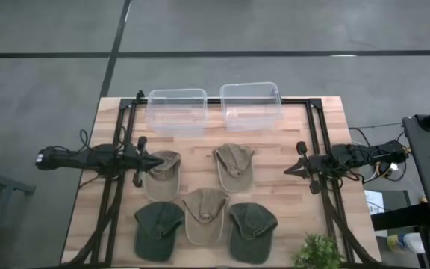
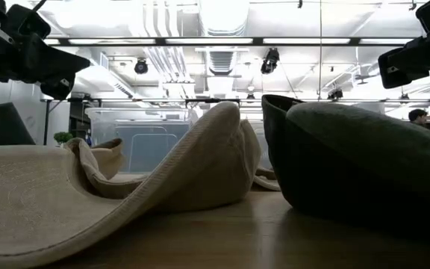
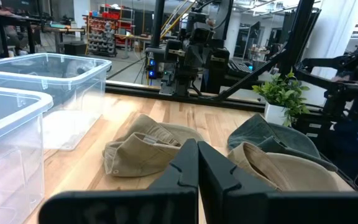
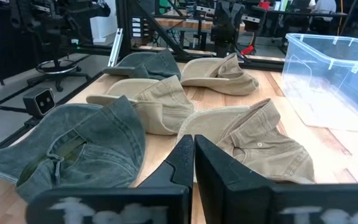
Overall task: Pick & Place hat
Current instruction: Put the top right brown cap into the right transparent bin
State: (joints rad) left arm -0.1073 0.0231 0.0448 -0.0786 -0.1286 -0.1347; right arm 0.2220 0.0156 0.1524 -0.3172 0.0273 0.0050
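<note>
Five hats lie flat on the wooden table [image 1: 290, 217]. Three are tan: one at the left [image 1: 163, 178], one in the centre [image 1: 234, 166], one nearer the front [image 1: 204, 214]. Two dark green ones [image 1: 157, 228] [image 1: 251, 230] flank the front tan hat. My left gripper [image 1: 157, 162] is shut and hovers at the left tan hat's left edge, pointing right. My right gripper [image 1: 288, 171] is shut at the table's right, pointing left toward the centre tan hat [image 4: 253, 137]. In the wrist views both pairs of fingers [image 3: 197, 165] [image 4: 193, 158] are closed with nothing between them.
Two clear plastic bins [image 1: 176, 110] [image 1: 251, 104] stand side by side at the far edge. A small green plant [image 1: 318, 252] sits at the near right corner. Black frame rails [image 1: 118, 187] [image 1: 327, 187] run along both sides of the table.
</note>
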